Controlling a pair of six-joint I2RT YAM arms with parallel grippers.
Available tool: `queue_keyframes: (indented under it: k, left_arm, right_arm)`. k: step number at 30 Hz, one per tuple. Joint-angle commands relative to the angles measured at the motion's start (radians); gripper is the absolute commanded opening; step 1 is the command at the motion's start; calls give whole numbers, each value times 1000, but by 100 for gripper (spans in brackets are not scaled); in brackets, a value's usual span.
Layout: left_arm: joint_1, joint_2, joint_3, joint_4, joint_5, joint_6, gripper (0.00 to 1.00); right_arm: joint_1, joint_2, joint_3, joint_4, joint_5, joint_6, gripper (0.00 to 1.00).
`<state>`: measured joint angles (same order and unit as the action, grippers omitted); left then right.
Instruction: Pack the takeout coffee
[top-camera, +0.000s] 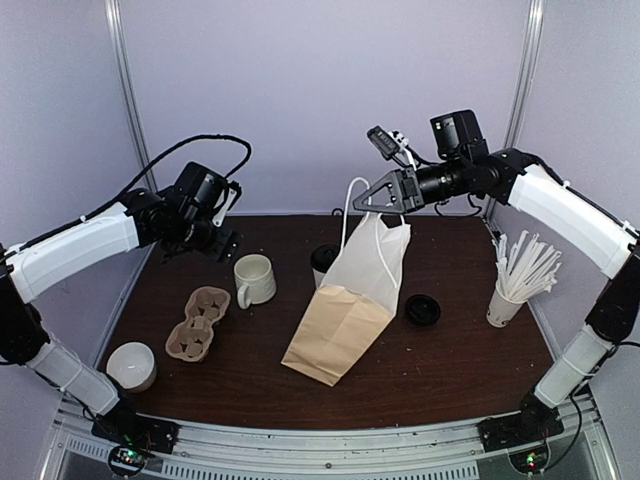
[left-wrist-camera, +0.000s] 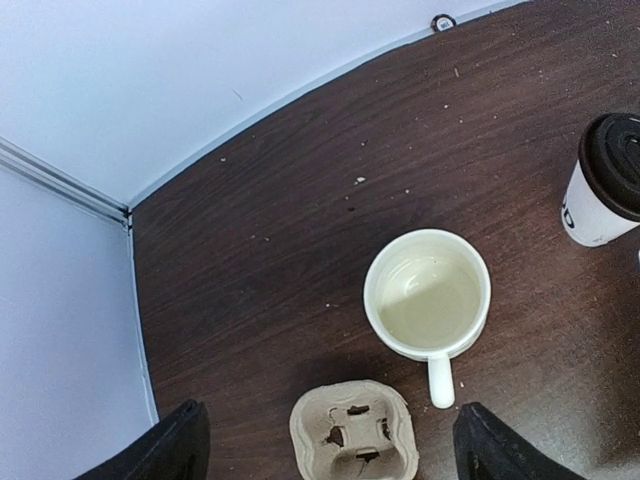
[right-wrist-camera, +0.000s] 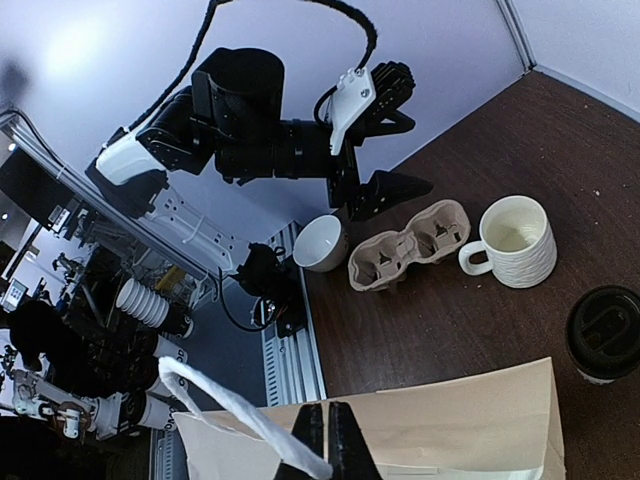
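Note:
The takeout coffee (top-camera: 322, 260), a white paper cup with a black lid, stands on the table at the back, partly hidden behind the paper bag (top-camera: 350, 300). It also shows in the left wrist view (left-wrist-camera: 603, 185) at the right edge and in the right wrist view (right-wrist-camera: 604, 335). My right gripper (top-camera: 375, 200) is shut on the bag's top edge by its white cord handle (right-wrist-camera: 240, 415), holding the bag (right-wrist-camera: 450, 430) up and tilted. My left gripper (top-camera: 222, 240) is open and empty, above the table over the cardboard cup carrier (left-wrist-camera: 352, 432) and left of the coffee.
A cream ceramic mug (top-camera: 254, 279) stands between my left gripper and the bag. The cup carrier (top-camera: 198, 323) lies front left, with a white bowl (top-camera: 131, 366) nearer the front edge. A loose black lid (top-camera: 422, 309) and a cup of straws (top-camera: 510, 290) are on the right.

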<state>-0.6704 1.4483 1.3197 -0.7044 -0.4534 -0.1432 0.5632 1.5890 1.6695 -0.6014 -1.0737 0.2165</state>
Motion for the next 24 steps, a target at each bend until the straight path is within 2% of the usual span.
queue_keyframes:
  k: [1, 4, 5, 7, 8, 10, 16, 21, 24]
  left_arm:
    - [12, -1, -9, 41, -2, 10, 88]
    - [14, 1, -9, 42, 7, 13, 89]
    - [15, 2, -8, 41, 11, 15, 88]
    - [15, 2, -10, 42, 24, 17, 89]
    - [15, 2, -10, 41, 32, 18, 89]
    - [15, -1, -14, 39, 55, 18, 88]
    - [10, -71, -14, 40, 201, 6, 84]
    - [8, -156, -36, 100, 415, 1, 83]
    - [8, -159, -37, 116, 485, -12, 82]
  right_arm:
    - [22, 12, 18, 41, 83, 17, 0]
    - [23, 32, 21, 29, 148, 10, 0]
    - [23, 38, 23, 28, 151, 6, 8]
    - [23, 48, 30, 21, 155, -3, 34]
    - [23, 52, 35, 16, 158, -10, 41]
    - [23, 63, 52, 3, 158, -23, 49]
    - [16, 80, 131, -84, 142, -106, 62]
    - [-4, 86, 186, -173, 185, -185, 72]
    - [-7, 104, 222, -223, 154, -236, 79]
